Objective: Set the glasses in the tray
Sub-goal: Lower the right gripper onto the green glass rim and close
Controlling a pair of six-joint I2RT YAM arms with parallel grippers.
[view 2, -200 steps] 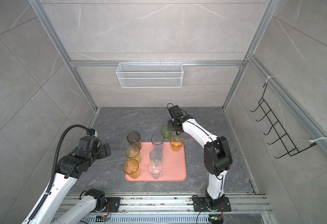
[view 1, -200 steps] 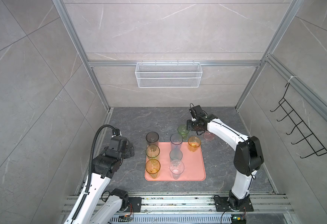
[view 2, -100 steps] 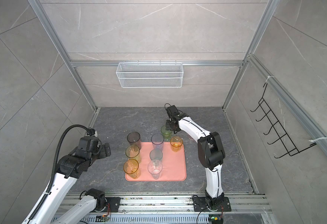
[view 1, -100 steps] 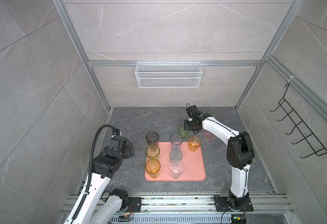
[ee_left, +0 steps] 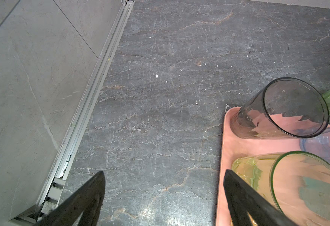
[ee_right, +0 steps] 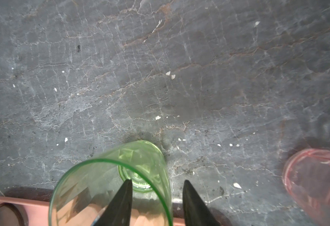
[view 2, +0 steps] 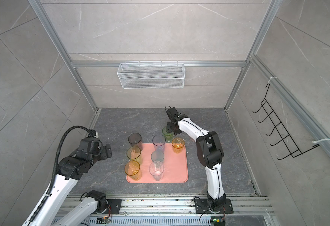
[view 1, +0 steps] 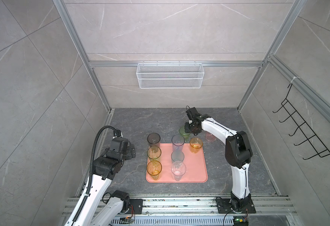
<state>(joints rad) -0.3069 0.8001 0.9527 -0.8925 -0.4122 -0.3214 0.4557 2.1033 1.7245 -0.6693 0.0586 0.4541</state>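
Straddling the wall of the green glass (ee_right: 140,154) with the right jaws: closing, one finger (ee_right: 121,203) inside the rim, the other outside, clear of the wall on both sides. Standing upright on the grey surface (view 1: 160,121) just behind the tray (view 1: 195,168), that glass, not in it. Resting near it on the same surface, also outside the tray: the pink glass (view 1: 210,137). Already standing in the tray in both top views: seven glasses, smoky grey (view 1: 153,139), yellow-green (view 1: 154,153), amber (view 1: 154,169), blue (view 1: 178,141), teal (view 1: 177,156), clear (view 1: 178,170) and a short amber (view 1: 196,144). Hovering over bare surface left of the tray with the left jaws spread wide, grasping nothing.
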